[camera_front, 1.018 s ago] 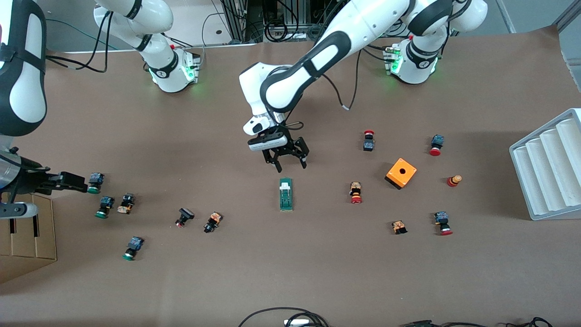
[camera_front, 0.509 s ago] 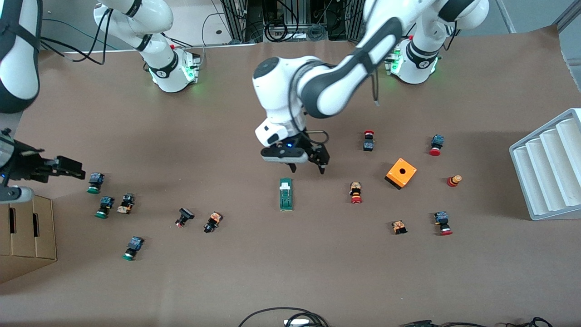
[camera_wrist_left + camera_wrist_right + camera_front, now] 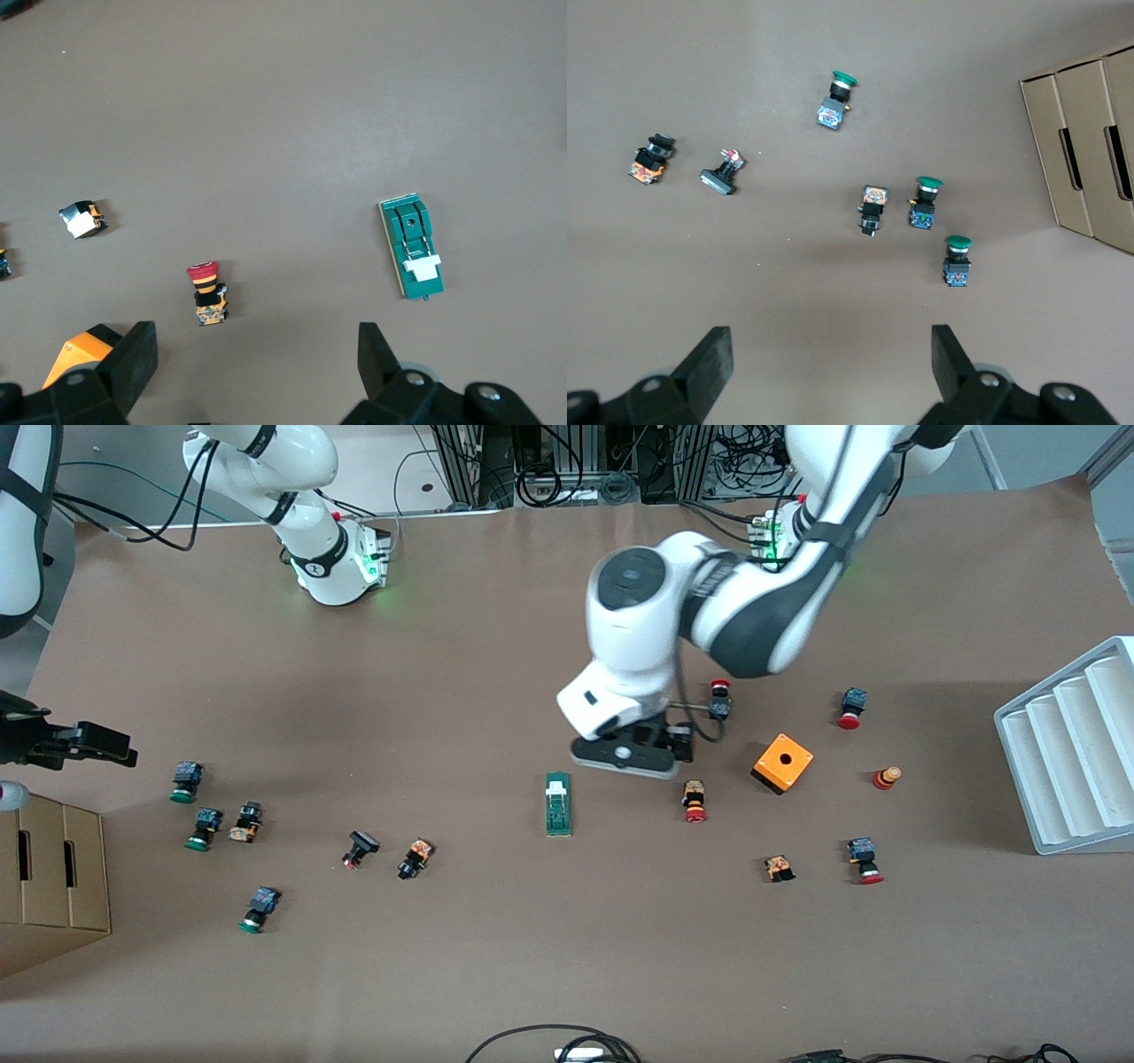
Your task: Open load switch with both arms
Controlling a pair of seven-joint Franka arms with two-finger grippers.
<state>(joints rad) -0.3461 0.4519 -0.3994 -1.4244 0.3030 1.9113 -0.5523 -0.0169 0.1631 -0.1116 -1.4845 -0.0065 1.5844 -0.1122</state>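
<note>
Both grippers up in the air, fingers apart, holding nothing.

We see the load switch (image 3: 558,804) flat on the table (image 3: 496,957), untouched, mid-table. Our left gripper (image 3: 252,367) hangs over bare table between it and the orange box (image 3: 783,763); our right gripper (image 3: 830,372) hangs near the green-capped buttons (image 3: 923,204) and cardboard box (image 3: 53,872).

load switch (image 3: 558,804) green, white slider; box (image 3: 783,763) orange; table (image 3: 532,957) brown
</note>
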